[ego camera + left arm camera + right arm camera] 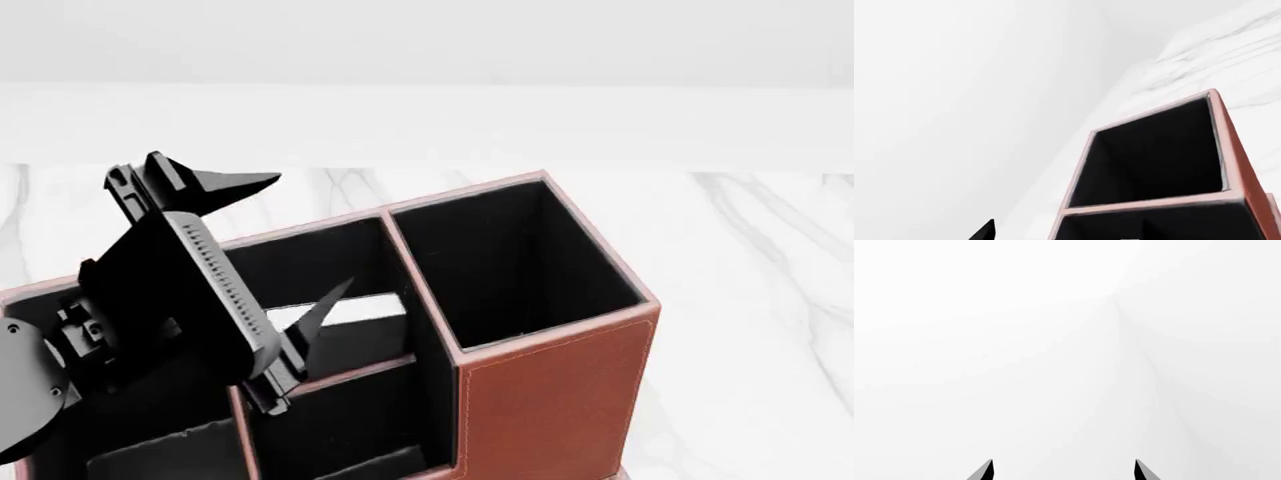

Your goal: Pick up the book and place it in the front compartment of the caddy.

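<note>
The reddish-brown caddy [547, 390] fills the lower head view. The book [358, 309] shows its white page edge and black cover inside the larger black-lined cell behind the low divider [350, 372]. My left gripper [311, 232] hangs over that cell, jaws wide open and empty, one fingertip [340, 290] just above the book. In the left wrist view one fingertip [985, 231] shows beside the caddy's tall square cell [1154, 155]. My right gripper [1063, 471] is open and empty, facing a blank white wall; it is out of the head view.
The caddy stands on a white marble table [761, 260] with a white wall behind. The tall square cell [514, 260] is at the caddy's right. A smaller shallower cell [354, 430] lies in front of the divider, and another cell [160, 450] is at the left.
</note>
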